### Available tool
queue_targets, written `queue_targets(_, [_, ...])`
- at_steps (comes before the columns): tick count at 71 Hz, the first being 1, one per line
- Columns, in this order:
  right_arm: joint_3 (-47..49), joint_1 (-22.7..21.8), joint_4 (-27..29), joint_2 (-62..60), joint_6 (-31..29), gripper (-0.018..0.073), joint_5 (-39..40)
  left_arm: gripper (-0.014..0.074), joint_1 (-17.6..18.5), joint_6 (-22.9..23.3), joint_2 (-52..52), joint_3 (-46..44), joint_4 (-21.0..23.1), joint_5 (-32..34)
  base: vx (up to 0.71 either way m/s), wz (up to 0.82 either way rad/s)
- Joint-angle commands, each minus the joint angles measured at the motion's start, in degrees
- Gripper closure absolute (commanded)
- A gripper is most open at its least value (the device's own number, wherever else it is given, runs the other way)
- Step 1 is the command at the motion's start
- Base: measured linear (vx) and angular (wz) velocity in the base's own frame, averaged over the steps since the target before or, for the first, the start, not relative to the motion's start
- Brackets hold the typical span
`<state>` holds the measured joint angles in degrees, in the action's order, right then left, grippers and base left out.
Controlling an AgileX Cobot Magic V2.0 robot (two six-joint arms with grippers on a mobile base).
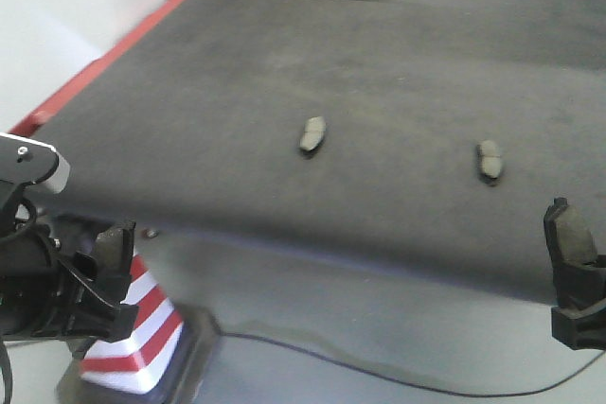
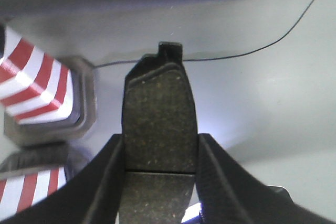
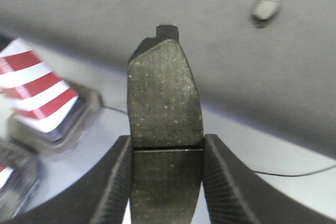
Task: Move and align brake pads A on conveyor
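Two grey oblong brake pads lie apart on the dark grey felt-like conveyor belt [image 1: 379,63], one near the middle [image 1: 312,134], one further right [image 1: 490,159]. The left tool [image 2: 160,182] pinches a third grooved pad [image 2: 159,124] over the pale floor [image 2: 262,103], near a red-and-white striped block [image 1: 133,338]. The right tool [image 3: 166,182] pinches a fourth pad [image 3: 165,98] at the belt's near edge.

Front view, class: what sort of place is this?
Probably a factory or workshop line: a wide dark conveyor with a red edge, brake pads lying on it, and a red-and-white striped marker on the floor.
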<state>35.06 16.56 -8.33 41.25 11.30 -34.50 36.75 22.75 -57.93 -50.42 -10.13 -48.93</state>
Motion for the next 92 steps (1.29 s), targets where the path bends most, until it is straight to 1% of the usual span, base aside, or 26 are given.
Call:
queue_targets(1, [1.73, -0.11, -0.84, -0.21, -0.46, 0.0491, 4.80, 0.0513, 0.09, 0.50, 0.98, -1.67, -0.51, 3.83, 0.29, -0.39])
queue_targets(44, [1.73, -0.11, -0.84, -0.21, -0.46, 0.0491, 4.86, 0.0513, 0.09, 0.50, 0.98, -1.67, -0.51, 3.83, 0.26, -0.34])
queue_targets(92, [1.73, -0.11, -0.84, -0.21, -0.46, 0.0491, 4.86, 0.0513, 0.09, 0.50, 0.79, -1.67, -0.52, 3.83, 0.14, -0.04])
